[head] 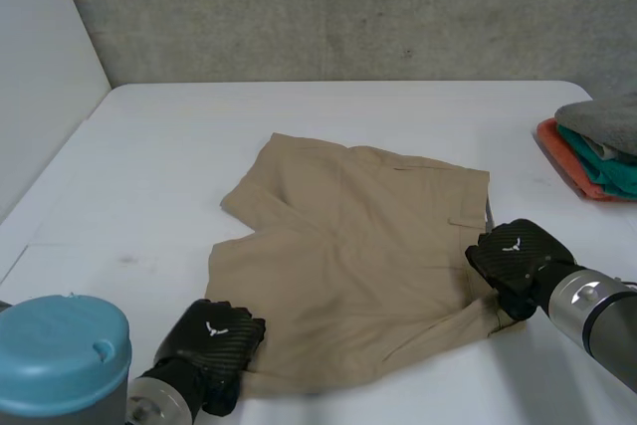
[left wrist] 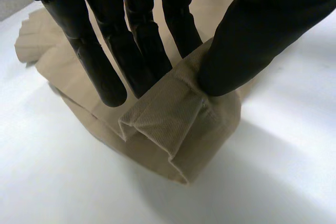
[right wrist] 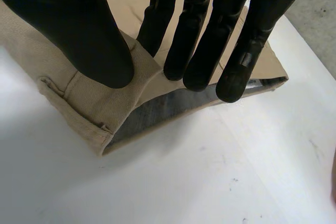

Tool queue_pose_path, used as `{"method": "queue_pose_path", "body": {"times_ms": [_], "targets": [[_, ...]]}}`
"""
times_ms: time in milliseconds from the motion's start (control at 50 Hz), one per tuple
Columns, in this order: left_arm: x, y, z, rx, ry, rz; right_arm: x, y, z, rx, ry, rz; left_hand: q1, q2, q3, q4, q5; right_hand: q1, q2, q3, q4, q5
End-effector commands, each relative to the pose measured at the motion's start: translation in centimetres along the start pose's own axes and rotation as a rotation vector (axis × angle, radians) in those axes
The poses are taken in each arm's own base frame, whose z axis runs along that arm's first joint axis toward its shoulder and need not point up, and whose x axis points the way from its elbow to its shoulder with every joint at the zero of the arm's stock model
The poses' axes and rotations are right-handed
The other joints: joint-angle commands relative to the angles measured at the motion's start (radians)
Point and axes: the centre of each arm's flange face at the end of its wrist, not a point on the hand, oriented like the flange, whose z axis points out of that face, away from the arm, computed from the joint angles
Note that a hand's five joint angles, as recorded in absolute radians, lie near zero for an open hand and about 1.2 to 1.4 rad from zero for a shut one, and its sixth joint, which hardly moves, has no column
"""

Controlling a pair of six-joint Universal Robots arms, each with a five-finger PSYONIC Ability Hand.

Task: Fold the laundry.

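White table (head: 179, 146), tan shorts (head: 348, 256), corners pinched in left hand (head: 214, 340) and right hand (head: 518, 256); grey lining (right wrist: 157, 111) in wrist view.

Shorts (head: 348, 256): you see matt tan woven cloth, finely ribbed close up.
Waistband lining (right wrist: 157, 111): smoother grey cloth.
Left hand (head: 214, 340): black shell with a carbon-weave pattern and a faint sheen.
Right hand (head: 518, 256): the same weave; its fingers (right wrist: 194, 51) look glossy black to you.
Table (head: 179, 146): white, smooth, lightly scuffed.
Wall (head: 348, 7): rough grey concrete.
Arm cap (head: 60, 350): smooth light-blue, plastic by its look.
Folded stack (head: 597, 146): soft matt cloth.
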Motion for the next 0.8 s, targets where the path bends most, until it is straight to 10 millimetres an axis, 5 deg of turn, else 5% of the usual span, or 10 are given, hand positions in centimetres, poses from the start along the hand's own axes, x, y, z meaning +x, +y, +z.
{"method": "queue_pose_path", "body": {"times_ms": [20, 200, 320, 440, 580, 700, 800], "targets": [[0.2, -0.4, -2.2, -0.004, 0.021, 0.062, -0.7, 0.1, -1.5, -0.068, -0.07, -0.005, 0.243, 0.203, 0.21, 0.2, 0.241, 0.395, 0.215, 0.211, 0.203, 0.236], [1.9, 1.0, -7.1, -0.162, 0.156, 0.232, -2.6, 0.8, -6.8, -0.243, -0.289, -0.183, 0.243, 0.203, 0.21, 0.2, 0.241, 0.395, 0.215, 0.211, 0.203, 0.236], [1.4, -0.8, -5.9, -0.086, 0.117, 0.209, -2.2, 0.8, -6.3, -0.213, -0.258, -0.188, 0.243, 0.203, 0.21, 0.2, 0.241, 0.395, 0.215, 0.211, 0.203, 0.236], [-0.1, -3.7, -2.0, 0.038, 0.023, 0.185, -0.8, -0.4, -4.9, -0.108, -0.149, -0.191, 0.243, 0.203, 0.21, 0.2, 0.241, 0.395, 0.215, 0.211, 0.203, 0.236], [-3.2, -9.2, 4.2, 0.319, -0.165, 0.204, 2.3, -1.7, 0.0, 0.03, 0.025, -0.098, 0.243, 0.203, 0.21, 0.2, 0.241, 0.395, 0.215, 0.211, 0.203, 0.236], [-4.3, -13.4, 12.9, 0.5, -0.327, 0.392, 5.2, -2.5, 5.1, 0.133, 0.217, -0.111, 0.243, 0.203, 0.21, 0.2, 0.241, 0.395, 0.215, 0.211, 0.203, 0.236], [-5.0, -13.3, 18.8, 0.499, -0.379, 0.485, 5.2, -3.5, 8.9, 0.188, 0.303, -0.152, 0.243, 0.203, 0.21, 0.2, 0.241, 0.395, 0.215, 0.211, 0.203, 0.236]]}}
